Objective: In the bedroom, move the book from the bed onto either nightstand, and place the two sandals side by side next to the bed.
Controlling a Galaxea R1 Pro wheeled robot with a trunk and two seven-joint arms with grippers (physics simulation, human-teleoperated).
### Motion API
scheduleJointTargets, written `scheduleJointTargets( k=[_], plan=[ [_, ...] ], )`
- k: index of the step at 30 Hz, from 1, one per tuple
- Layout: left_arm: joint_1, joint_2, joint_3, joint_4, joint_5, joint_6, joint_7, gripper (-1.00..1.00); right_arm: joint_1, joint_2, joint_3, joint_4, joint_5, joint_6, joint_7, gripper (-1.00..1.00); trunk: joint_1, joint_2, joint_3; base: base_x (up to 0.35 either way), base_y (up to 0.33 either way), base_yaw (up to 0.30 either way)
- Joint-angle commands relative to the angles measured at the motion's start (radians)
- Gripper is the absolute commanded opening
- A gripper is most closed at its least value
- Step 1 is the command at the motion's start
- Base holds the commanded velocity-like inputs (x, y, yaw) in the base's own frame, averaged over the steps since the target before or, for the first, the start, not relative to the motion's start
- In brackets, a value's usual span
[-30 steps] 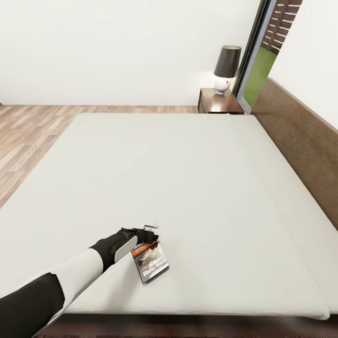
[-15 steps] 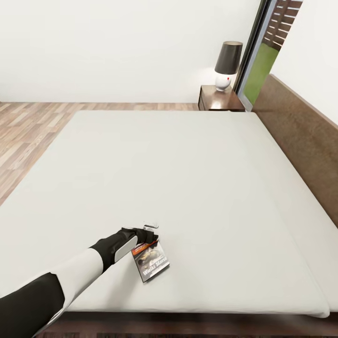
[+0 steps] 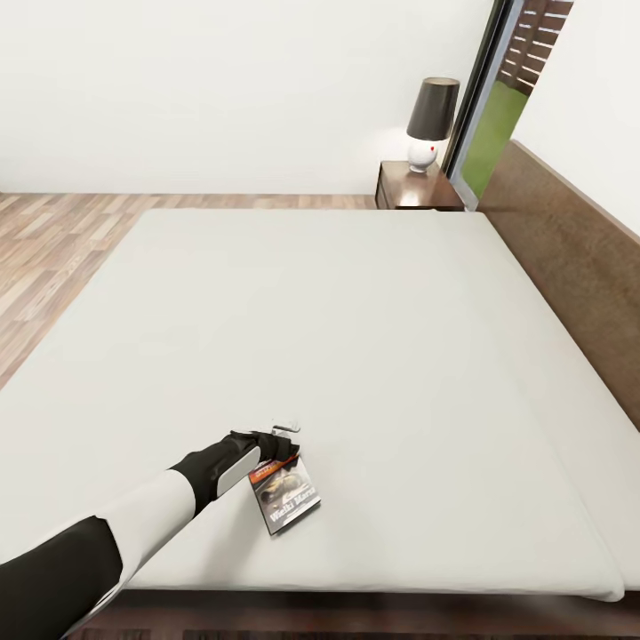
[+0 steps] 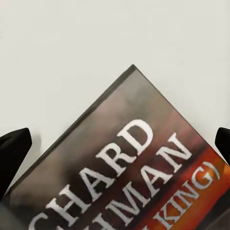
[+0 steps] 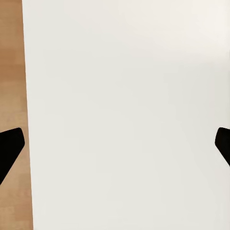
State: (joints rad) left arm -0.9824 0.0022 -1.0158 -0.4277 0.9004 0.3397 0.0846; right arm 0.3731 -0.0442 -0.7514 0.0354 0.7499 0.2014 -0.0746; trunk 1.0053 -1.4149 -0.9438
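Note:
The book [image 3: 286, 496], a thin dark paperback with white lettering and an orange band, lies flat near the front edge of the bed [image 3: 356, 320]. My left gripper [image 3: 281, 447] rests at the book's far end, low over the mattress. In the left wrist view the book [image 4: 129, 177] lies between the two black fingertips [image 4: 13, 148], which stand wide apart, so the left gripper [image 4: 115, 148] is open. My right gripper [image 5: 115, 143] is open over a pale surface, holding nothing. A nightstand [image 3: 416, 188] stands at the bed's far right corner. The sandals are out of view.
A lamp [image 3: 430, 123] with a dark shade stands on the nightstand. The brown headboard [image 3: 569, 258] runs along the bed's right side. Wooden floor [image 3: 53, 240] lies left of the bed. A tall window [image 3: 493, 107] sits behind the nightstand.
The head view has shifted slightly since a second ago. My left arm and the book keep their places.

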Motion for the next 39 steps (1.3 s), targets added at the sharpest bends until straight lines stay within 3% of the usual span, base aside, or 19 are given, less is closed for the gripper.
scheduleJointTargets(
  k=[1, 39],
  plan=[
    [0.001, 0.001, -0.006, 0.0, 0.033, -0.002, -0.002, 1.0, 0.0, 0.0, -0.008, 0.001, 0.009, 0.001, -0.004, 1.0, 0.001, 0.0, -0.001, 0.0, 0.0, 0.0],
    [0.001, 0.001, -0.006, 0.0, 0.033, -0.002, -0.002, 1.0, 0.0, 0.0, -0.008, 0.001, 0.011, 0.001, -0.004, 1.0, 0.001, 0.0, -0.001, -0.026, 0.0, 0.0]
  ],
)
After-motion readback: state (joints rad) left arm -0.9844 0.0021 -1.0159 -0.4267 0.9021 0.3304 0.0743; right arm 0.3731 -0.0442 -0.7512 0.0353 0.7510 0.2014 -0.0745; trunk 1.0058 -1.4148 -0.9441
